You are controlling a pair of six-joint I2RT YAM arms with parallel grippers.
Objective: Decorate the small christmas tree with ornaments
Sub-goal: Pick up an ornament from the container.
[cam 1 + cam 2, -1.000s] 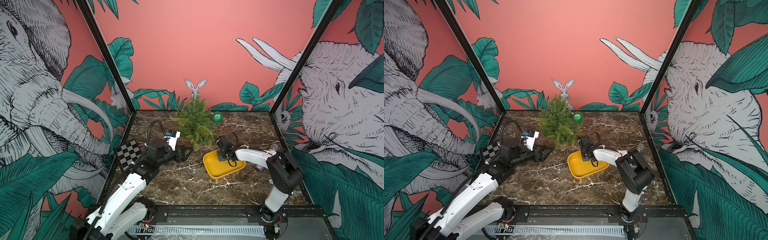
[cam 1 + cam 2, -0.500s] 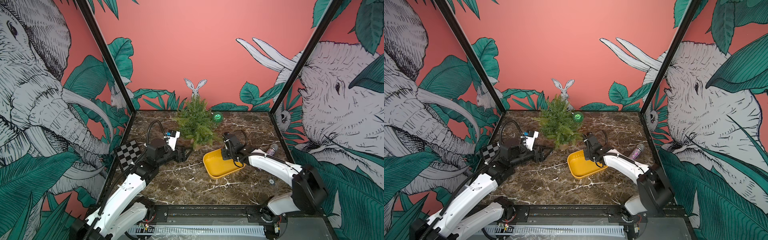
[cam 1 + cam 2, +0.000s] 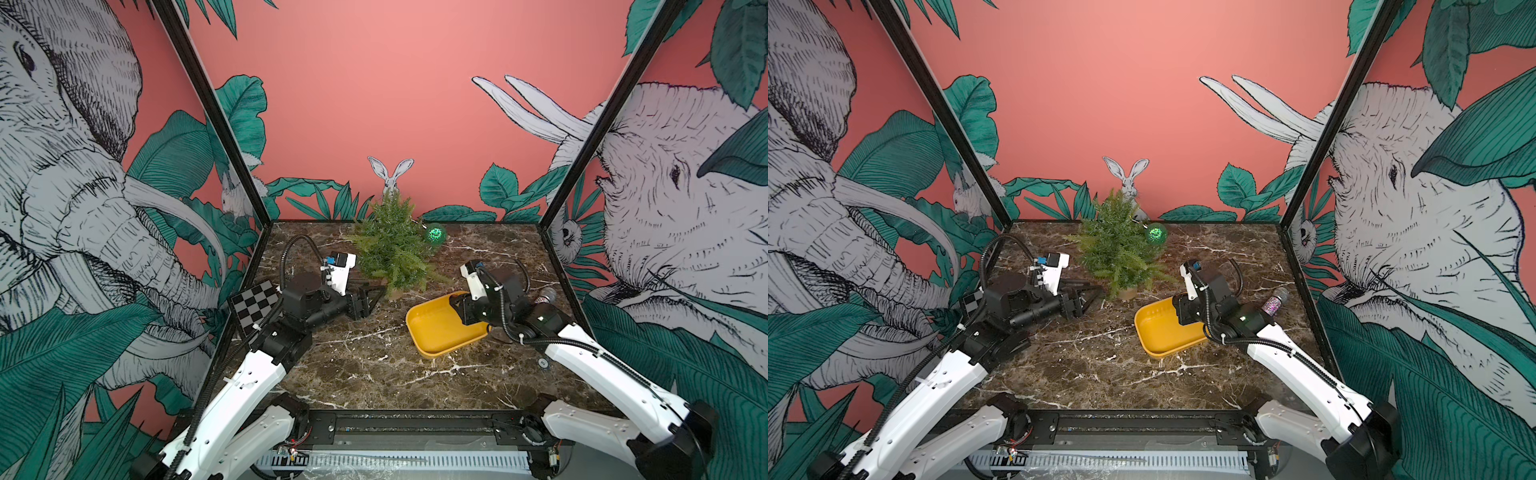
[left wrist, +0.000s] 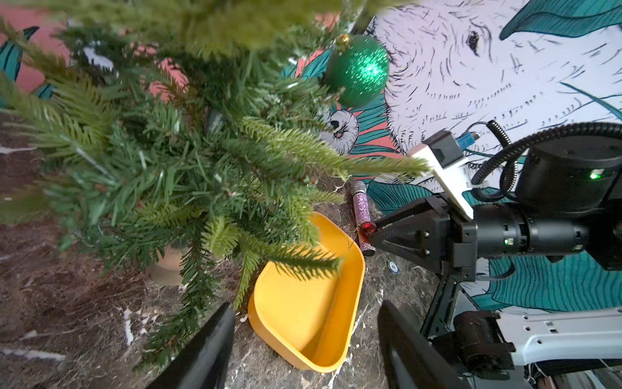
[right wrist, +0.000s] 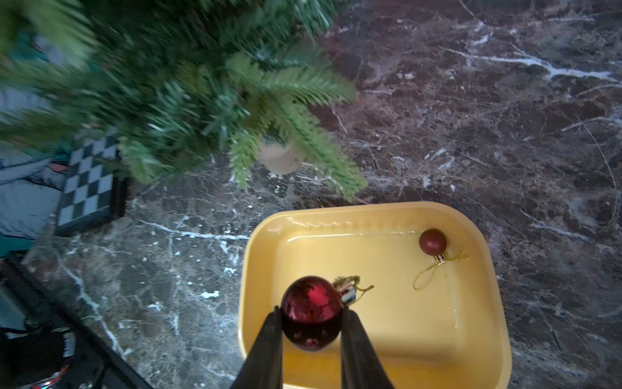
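Dark-red and shiny, one small ball (image 5: 309, 303) sits clamped in the right gripper (image 5: 311, 315) over the yellow tray (image 5: 367, 210), right of centre in both top views; its twin (image 5: 433, 241) lies loose in the tray. The glittery green ball (image 3: 435, 233) already hangs at the right edge of the small christmas tree (image 3: 392, 249), mid-frame. One ornament of three is hung, I judge. The left gripper (image 4: 304, 316) stands apart, empty, left of the tree in frame

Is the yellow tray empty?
Not empty: a loose dark-red ball lies in the yellow tray; the right gripper holds a second dark-red ball.
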